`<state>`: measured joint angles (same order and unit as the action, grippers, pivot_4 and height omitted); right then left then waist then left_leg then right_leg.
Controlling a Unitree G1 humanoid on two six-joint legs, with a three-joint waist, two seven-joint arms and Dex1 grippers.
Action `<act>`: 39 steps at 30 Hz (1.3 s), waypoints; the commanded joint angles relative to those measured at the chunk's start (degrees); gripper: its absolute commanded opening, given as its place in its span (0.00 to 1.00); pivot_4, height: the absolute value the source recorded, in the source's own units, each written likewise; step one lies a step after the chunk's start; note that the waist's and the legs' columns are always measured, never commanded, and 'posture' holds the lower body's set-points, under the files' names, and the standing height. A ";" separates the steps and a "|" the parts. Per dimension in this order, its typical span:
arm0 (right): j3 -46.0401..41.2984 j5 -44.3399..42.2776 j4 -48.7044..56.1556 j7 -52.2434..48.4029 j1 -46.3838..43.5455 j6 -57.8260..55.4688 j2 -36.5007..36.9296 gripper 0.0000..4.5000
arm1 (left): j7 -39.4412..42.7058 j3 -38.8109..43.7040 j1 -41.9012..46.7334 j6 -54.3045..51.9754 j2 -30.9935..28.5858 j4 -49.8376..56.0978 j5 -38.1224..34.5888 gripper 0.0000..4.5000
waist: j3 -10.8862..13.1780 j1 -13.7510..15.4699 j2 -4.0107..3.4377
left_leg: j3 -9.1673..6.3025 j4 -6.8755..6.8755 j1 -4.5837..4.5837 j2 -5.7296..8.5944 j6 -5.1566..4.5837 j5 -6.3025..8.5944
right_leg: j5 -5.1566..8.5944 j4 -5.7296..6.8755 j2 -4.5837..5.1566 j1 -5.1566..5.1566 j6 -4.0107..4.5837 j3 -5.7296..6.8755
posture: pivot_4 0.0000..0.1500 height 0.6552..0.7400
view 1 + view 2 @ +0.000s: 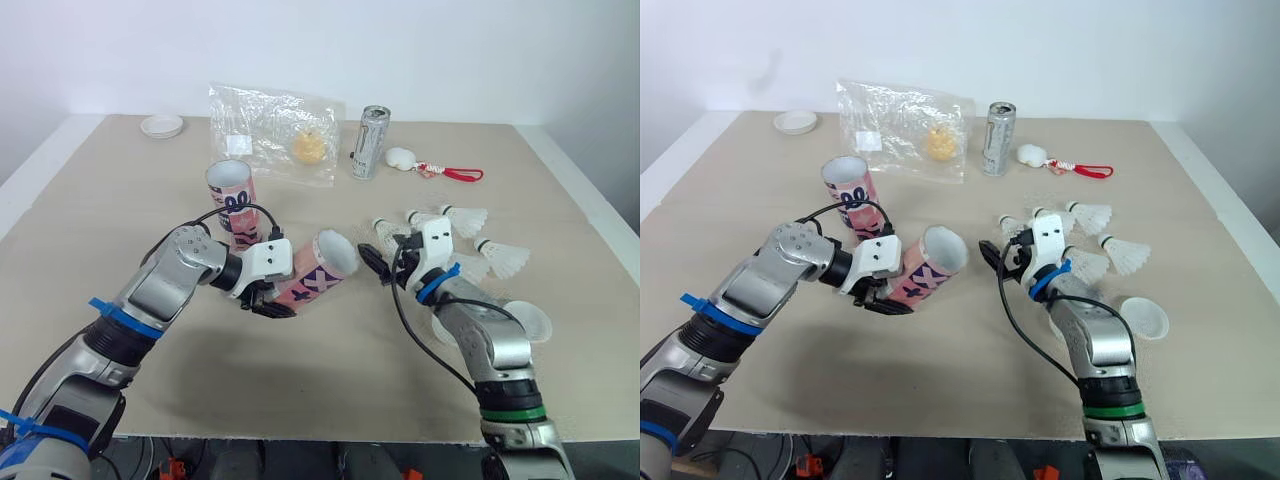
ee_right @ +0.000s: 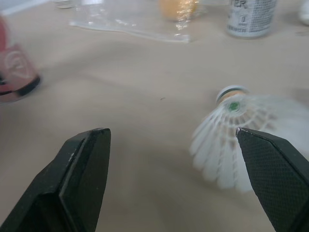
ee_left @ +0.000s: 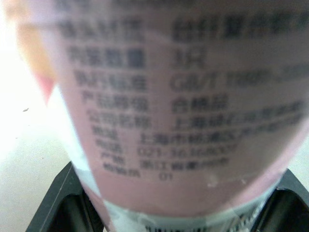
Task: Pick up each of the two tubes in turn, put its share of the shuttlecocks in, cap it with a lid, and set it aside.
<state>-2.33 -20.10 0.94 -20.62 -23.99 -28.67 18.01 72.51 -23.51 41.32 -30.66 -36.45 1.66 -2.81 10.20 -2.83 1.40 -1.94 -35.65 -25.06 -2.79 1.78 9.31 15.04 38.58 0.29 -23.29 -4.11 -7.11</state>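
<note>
My left gripper (image 1: 266, 298) is shut on a pink tube (image 1: 312, 272), held tilted just above the table with its open mouth facing my right gripper. In the left wrist view the tube's printed label (image 3: 183, 106) sits between the two fingers. A second pink tube (image 1: 230, 196) stands upright behind it. My right gripper (image 1: 376, 263) is open and empty, a short way from the tube's mouth. Several white shuttlecocks (image 1: 470, 240) lie to its right; one shuttlecock (image 2: 231, 140) lies just ahead, by one of its fingers. A white lid (image 1: 532, 322) rests beside my right forearm.
At the back of the table lie a clear plastic bag (image 1: 272, 135) with a yellow item, a silver can (image 1: 369, 143) and a white charm on a red strap (image 1: 430, 165). Another white lid (image 1: 162, 125) sits at the back left corner.
</note>
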 commanded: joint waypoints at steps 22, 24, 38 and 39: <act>-0.04 6.92 -15.85 -2.67 -11.50 9.38 -1.26 0.01 | -1.31 -0.54 -0.61 -0.29 -0.35 1.21 0.33 0.67 | 0.00 -0.07 -0.01 | -0.01 0.02 0.00 0.00 0.00 0.00 | 0.00 0.02 -0.01 -0.01 0.01 0.00 | 1.00 1.00; 1.05 7.86 -12.09 -6.77 -11.94 11.83 1.71 0.01 | -1.25 -0.56 -0.30 -0.12 -0.20 0.74 0.35 0.67 | 0.02 -0.03 -0.03 | -0.01 0.02 0.00 0.00 0.00 0.00 | 0.00 0.02 -0.01 -0.01 0.00 0.00 | 1.00 1.00; 3.16 0.96 8.35 -52.76 -13.27 37.65 30.34 0.01 | 0.06 -0.41 1.24 1.00 0.26 -2.24 -0.07 0.67 | 0.12 0.06 -0.19 | 0.00 0.02 0.05 0.02 0.00 0.01 | 0.04 -0.04 0.01 0.06 -0.05 0.01 | 1.00 1.00; 3.36 0.57 9.21 -53.18 -13.33 37.72 30.18 0.01 | 0.15 -0.43 1.38 1.06 0.33 -2.45 -0.07 0.67 | 0.12 0.06 -0.19 | 0.01 0.00 0.06 0.02 0.00 0.00 | 0.02 -0.03 0.01 0.06 -0.03 0.00 | 1.00 1.00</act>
<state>1.19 -17.98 7.40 -72.64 -36.65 7.79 48.06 72.84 -23.77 42.12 -29.84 -36.37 -0.25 -3.25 10.32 -2.77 1.21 -1.93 -35.67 -25.00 -2.77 1.78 9.31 15.05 38.55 0.31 -23.23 -4.09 -7.13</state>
